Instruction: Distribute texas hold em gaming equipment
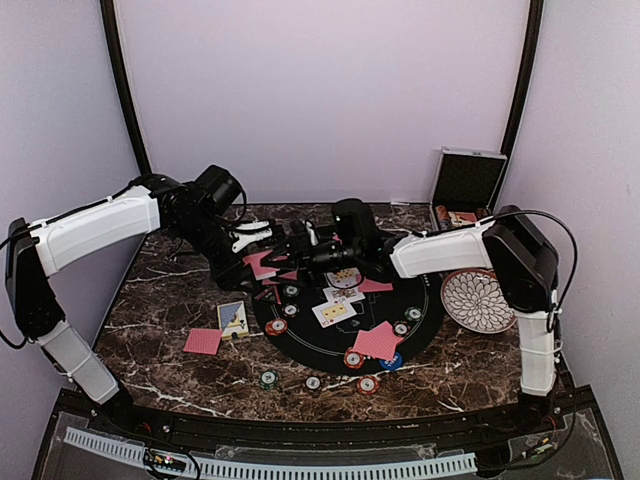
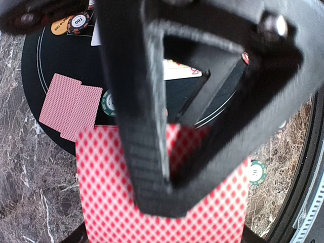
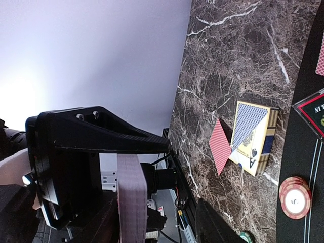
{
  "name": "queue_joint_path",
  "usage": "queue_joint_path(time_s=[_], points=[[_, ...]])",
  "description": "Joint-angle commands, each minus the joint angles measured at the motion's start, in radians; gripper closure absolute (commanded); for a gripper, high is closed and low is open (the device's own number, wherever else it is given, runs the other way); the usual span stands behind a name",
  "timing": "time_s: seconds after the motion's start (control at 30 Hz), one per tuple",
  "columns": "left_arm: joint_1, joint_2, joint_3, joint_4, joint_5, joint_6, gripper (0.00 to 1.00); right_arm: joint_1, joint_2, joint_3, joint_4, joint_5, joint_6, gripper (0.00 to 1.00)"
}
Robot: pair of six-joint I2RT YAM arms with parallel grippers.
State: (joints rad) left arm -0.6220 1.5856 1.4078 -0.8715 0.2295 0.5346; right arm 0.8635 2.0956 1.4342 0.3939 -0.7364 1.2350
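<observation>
At the far left edge of the round black mat [image 1: 300, 345] on the marble table [image 1: 160, 290], the left gripper [image 2: 162, 200] is clamped tight on a deck of red-backed cards [image 2: 109, 192], held off the surface. The right gripper [image 1: 285, 258] meets it there, jaws partway apart about the deck's edge; whether they touch a card cannot be told. On the mat lie face-up cards [image 1: 335, 312] and face-down cards [image 1: 377, 340], with striped chips [image 1: 353, 358] at its near rim.
</observation>
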Motion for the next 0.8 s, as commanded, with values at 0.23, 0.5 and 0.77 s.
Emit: queue_joint_path(time_s=[0.23, 0.5, 0.77], points=[[0.002, -0.018, 0.046, -0.003, 0.031, 0.005, 1.0, -0.044, -0.098, -0.091, -0.031, 0.021, -0.029, 0.57], [0.004, -0.011, 0.042, 0.003, 0.024, 0.006, 1.0, -0.044, -0.133, -0.086, 0.04, -0.008, 0.028, 0.75], [0.003, -0.003, 0.042, 0.003, -0.004, 0.016, 1.0, -0.046, -0.135, -0.097, 0.096, -0.038, 0.083, 0.88]])
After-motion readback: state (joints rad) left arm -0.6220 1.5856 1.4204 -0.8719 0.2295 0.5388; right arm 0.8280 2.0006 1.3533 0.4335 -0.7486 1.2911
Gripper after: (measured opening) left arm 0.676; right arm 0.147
